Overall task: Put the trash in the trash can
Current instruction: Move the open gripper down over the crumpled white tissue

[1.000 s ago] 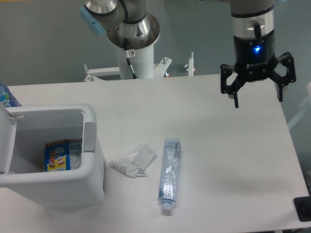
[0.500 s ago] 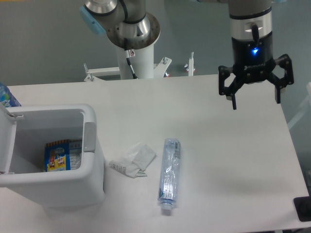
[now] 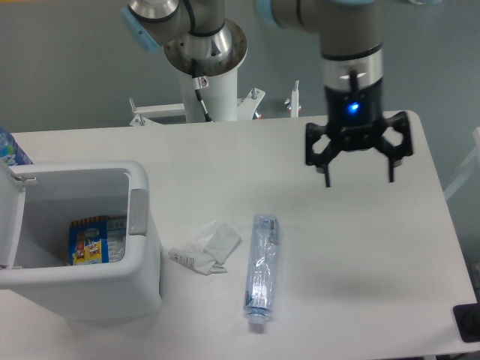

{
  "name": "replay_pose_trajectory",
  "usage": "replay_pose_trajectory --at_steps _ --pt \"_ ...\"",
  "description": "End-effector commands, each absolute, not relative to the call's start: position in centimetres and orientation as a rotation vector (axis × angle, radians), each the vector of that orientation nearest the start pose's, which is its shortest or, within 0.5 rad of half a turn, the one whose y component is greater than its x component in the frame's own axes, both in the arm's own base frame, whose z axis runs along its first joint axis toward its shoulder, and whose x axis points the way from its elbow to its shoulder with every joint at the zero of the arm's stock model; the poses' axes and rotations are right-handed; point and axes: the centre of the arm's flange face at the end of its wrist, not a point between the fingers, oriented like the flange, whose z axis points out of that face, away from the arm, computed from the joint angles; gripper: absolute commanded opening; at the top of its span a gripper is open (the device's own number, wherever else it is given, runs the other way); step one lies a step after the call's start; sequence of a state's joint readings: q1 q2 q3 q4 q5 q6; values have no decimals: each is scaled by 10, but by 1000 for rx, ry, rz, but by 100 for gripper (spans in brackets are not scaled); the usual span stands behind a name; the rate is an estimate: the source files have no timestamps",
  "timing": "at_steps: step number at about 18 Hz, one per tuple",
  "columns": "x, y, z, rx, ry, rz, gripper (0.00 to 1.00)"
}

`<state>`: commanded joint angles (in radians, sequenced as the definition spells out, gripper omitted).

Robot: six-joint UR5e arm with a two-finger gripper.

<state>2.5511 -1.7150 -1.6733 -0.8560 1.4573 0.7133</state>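
Grey wall is standing behind a white table [image 3: 225,161], and my base column is rising at the table's far edge. Only one fixed camera is looking down on all this.

My claw [image 3: 358,171] is hanging above the table's right half, toward the far edge, fingers spread wide and gripping nothing, a blue light glowing on its body.

Near the middle of the table's front half, the crumpled white wrapper [image 3: 205,248] is lying as a loose, creased wad with tiny dark print along its lower left edge; I cannot read the words. Just beside it on the right, not touching as far as I can tell, the slim clear bluish bottle [image 3: 261,265] is lying on its side. Its long axis is running from the far edge to the front edge, slightly tilted, with the cap end pointing to the front edge. No label is showing on it.

At the table's left front corner the boxy white trash can [image 3: 139,277] is standing open, its lid [image 3: 9,225] swung up at the left and its grey latch [image 3: 138,213] facing the wrapper. Inside it, a blue-and-yellow snack packet [image 3: 88,240] is resting on the bottom; its print is too small to read. Behind the can, at the left edge, a blue-labelled bottle [image 3: 10,151] is peeking into view.
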Motion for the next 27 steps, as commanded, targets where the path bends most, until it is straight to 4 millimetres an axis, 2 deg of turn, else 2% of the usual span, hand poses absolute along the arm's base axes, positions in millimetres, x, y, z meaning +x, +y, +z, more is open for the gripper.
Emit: replay_pose_trajectory --at_steps 4,9,13,20,27 --pt "-371 450 407 -2773 -204 321 100" --pt "-347 445 361 -2858 297 286 100" --pt "-338 447 335 -2859 519 238 100" --pt "-310 485 263 -2906 631 62 100" --pt "-295 498 231 -2925 664 -7 100"
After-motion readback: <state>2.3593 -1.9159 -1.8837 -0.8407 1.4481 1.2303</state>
